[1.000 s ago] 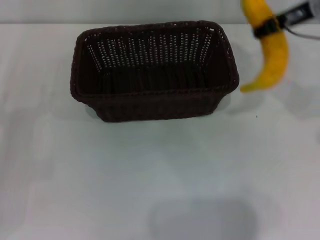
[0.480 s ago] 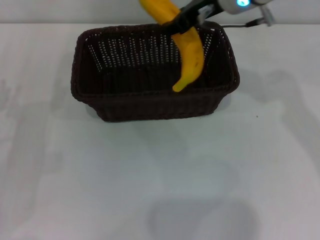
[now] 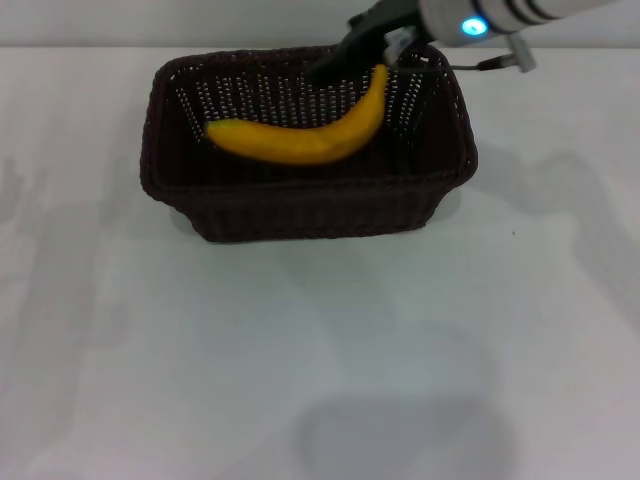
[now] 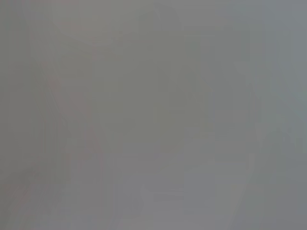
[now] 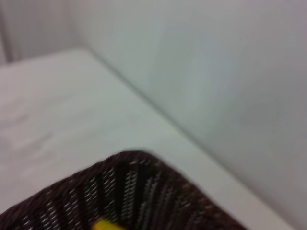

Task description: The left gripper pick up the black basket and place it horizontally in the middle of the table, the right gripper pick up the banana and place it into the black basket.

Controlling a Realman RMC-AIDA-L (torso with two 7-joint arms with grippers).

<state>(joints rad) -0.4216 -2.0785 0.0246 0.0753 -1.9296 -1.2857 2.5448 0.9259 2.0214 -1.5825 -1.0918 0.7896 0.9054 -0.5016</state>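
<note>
Head view has the whole setup: banana lying lengthwise inside the basket, right gripper over the back rim by its stem end, spread, not pinching. Right wrist catches a basket corner, a bit of the banana and wall. Table open in front.

- The right gripper, at the upper right of the head view, is a small black jaw.
- Behind it the arm is silver-grey with dark bands.
- A round blue light glows on the arm.
- A thin dark cable and what may be a small grey connector hang beneath.
</note>
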